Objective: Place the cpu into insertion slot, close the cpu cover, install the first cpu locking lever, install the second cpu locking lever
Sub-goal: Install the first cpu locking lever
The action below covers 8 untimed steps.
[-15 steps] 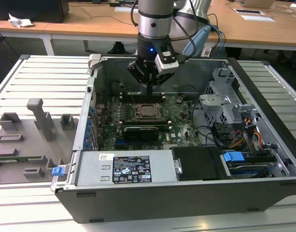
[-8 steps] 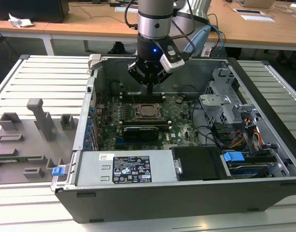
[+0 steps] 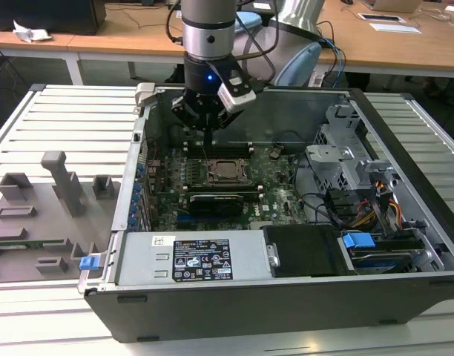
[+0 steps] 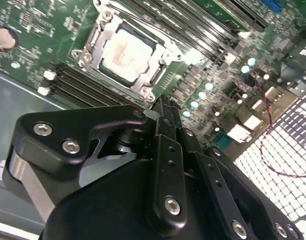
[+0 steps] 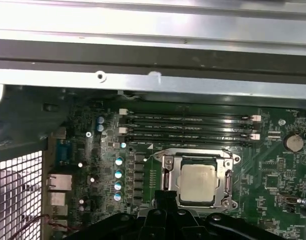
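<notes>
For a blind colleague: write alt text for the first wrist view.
A silver-topped cpu sits on the green motherboard, with the metal cpu cover lying flat around it. The black gripper is beside one edge of the cover; long memory slots lie between the cover and the metal case wall.

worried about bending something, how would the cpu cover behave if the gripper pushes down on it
The cpu cover looks like thin sheet metal, so probably stiff yet springy. It lies flat around the cpu, so a push likely meets firm support. Its shiny surface may let the gripper slip.
</notes>
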Each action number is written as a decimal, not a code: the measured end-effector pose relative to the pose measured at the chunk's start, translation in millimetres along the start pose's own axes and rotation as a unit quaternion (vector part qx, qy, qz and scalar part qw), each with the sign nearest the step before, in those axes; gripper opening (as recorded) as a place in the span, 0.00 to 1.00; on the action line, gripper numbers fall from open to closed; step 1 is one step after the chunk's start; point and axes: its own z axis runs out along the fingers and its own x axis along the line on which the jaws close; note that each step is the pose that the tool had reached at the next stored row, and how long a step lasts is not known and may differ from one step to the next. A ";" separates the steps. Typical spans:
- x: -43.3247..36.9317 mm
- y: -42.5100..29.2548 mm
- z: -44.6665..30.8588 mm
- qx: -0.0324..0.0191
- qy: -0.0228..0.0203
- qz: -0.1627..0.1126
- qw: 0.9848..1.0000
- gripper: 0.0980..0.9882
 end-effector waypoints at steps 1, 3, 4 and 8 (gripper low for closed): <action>2.2 0.1 0.8 0.000 0.000 -0.003 1.000 0.01; 3.0 0.1 1.9 0.000 0.000 -0.015 1.000 0.01; 7.8 0.3 2.7 -0.001 0.000 -0.020 1.000 0.01; 22.0 0.9 4.3 -0.001 0.000 -0.019 1.000 0.01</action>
